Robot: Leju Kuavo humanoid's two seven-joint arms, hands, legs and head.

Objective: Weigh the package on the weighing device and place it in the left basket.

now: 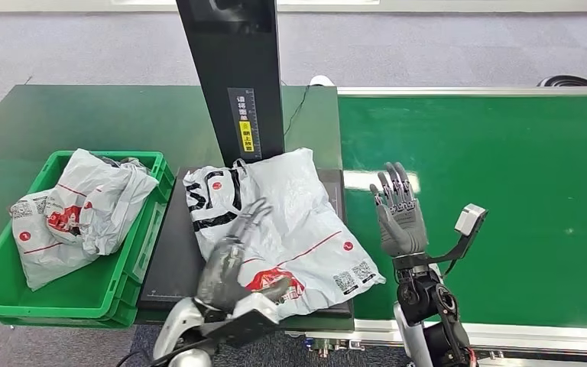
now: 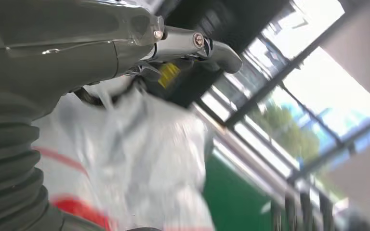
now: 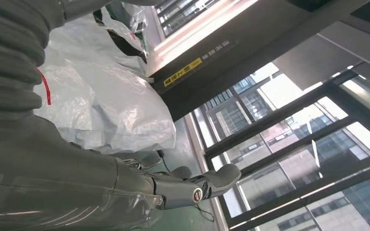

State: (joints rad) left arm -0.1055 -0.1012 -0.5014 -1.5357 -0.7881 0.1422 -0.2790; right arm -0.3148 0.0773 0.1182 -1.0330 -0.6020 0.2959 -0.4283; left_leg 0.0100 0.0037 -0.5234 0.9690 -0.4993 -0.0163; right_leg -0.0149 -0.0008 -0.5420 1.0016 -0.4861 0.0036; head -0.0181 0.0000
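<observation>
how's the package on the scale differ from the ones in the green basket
The package on the scale lies spread flat on the dark platform with the left hand on it; the packages in the basket sit crumpled and piled, untouched. The scale one looks larger. Both are grey-white plastic mailers with red marks and QR labels.

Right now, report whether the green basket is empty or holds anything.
Not empty: the green basket holds crumpled white packages.
</observation>
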